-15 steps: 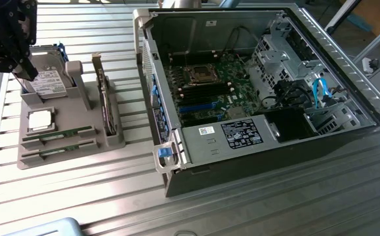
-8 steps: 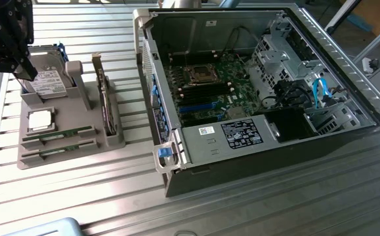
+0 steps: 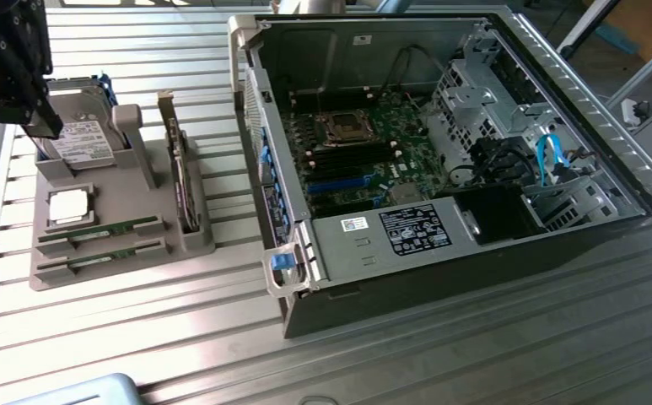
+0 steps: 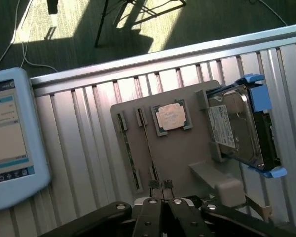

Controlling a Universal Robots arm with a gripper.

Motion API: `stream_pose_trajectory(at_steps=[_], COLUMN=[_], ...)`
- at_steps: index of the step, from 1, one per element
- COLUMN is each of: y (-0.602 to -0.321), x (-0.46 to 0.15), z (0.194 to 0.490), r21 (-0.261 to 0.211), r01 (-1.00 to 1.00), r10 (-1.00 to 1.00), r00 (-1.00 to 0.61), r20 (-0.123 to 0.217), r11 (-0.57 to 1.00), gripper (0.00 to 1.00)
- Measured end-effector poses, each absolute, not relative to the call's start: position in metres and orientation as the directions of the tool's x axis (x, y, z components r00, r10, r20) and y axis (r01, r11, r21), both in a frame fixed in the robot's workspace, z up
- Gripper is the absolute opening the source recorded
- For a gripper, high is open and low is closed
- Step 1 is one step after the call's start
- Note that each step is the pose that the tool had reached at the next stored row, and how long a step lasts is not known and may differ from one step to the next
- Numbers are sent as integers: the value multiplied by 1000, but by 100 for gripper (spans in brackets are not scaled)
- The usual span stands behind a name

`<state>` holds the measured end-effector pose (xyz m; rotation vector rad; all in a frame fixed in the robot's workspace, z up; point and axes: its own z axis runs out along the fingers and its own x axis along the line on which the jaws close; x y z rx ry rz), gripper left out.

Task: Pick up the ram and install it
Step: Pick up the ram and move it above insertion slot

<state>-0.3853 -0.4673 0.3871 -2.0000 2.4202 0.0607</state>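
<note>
Two ram sticks (image 3: pixel 100 230) (image 3: pixel 99 260) lie edge-up in slots at the front of a grey holder tray (image 3: pixel 134 245), on the exterior view's left. In the wrist view they are thin green strips (image 4: pixel 129 158) (image 4: pixel 147 143) in the same tray (image 4: pixel 182 158). My gripper (image 3: pixel 42 126) hangs above the tray's back corner, by the hard drive, well apart from the ram. Its fingertips (image 4: pixel 161 185) are pressed together, shut, with nothing between them.
The tray also holds a silver hard drive (image 3: pixel 83 139) (image 4: pixel 237 131), a CPU chip (image 3: pixel 69 205) (image 4: pixel 170 117) and an upright expansion card (image 3: pixel 180 169). An open computer case (image 3: pixel 595 126) with its motherboard (image 3: pixel 354 156) lies to the exterior view's right. A pale blue tablet (image 4: pixel 10 143) rests beside the tray.
</note>
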Motion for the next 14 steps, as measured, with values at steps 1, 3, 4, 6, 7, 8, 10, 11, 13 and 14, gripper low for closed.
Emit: stream_pose_trajectory(at_steps=[1, 3, 4, 6, 7, 8, 10, 11, 13, 14], y=[-467, -467, -467, -467, -467, -467, -467, -467, -467, -467], x=[-385, -385, -385, -385, -385, -385, -385, -385, -385, -385], z=[387, 387, 387, 387, 387, 387, 387, 387, 387, 387], r21=[29, 29, 29, 29, 29, 29, 29, 29, 29, 29], r01=[-984, -991, -993, -996, -997, -997, -997, -997, -997, -997], r10=[-984, -991, -993, -996, -997, -997, -997, -997, -997, -997], r00=[-175, -128, -116, -89, -78, -70, -66, -66, -66, -66], r20=[-26, -26, -26, -26, -26, -26, -26, -26, -26, -26], r11=[174, 127, 115, 88, 77, 69, 66, 66, 66, 66], gripper=[11, 11, 11, 11, 11, 11, 11, 11, 11, 11])
